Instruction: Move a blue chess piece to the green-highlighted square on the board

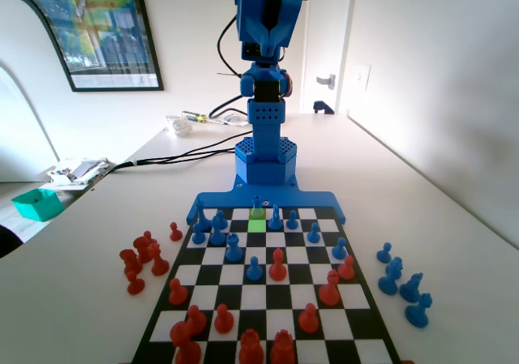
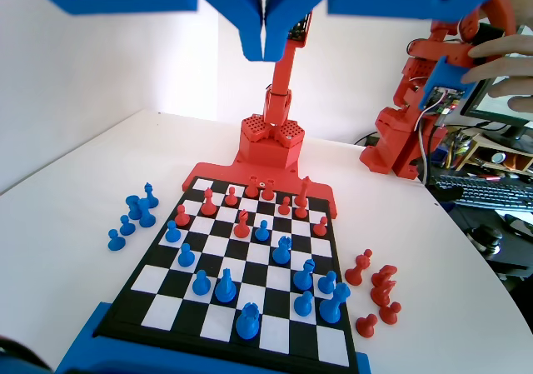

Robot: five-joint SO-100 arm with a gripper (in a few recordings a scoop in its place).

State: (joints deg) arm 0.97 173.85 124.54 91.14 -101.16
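The board (image 1: 268,299) lies in front of the blue arm's base. One bright green-highlighted square (image 1: 257,225) sits in the second row from the arm. Just right of it in the fixed view stands the slim, pointed blue chess piece (image 1: 276,217). In the wrist view this blue chess piece (image 2: 225,286) stands near the bottom of the board (image 2: 208,324). My gripper (image 1: 273,23) is raised high above the arm's base, far from every piece. The wrist view shows the gripper (image 2: 265,56) with its jaws pressed together, shut and holding nothing.
Other blue pieces crowd the rows around the green square, including one (image 1: 257,204) directly behind it. Red pieces (image 1: 278,264) fill the near half. Off the board stand several blue pieces (image 1: 403,285) on the right and red ones (image 1: 142,259) on the left. A teal tray (image 1: 36,204) sits far left.
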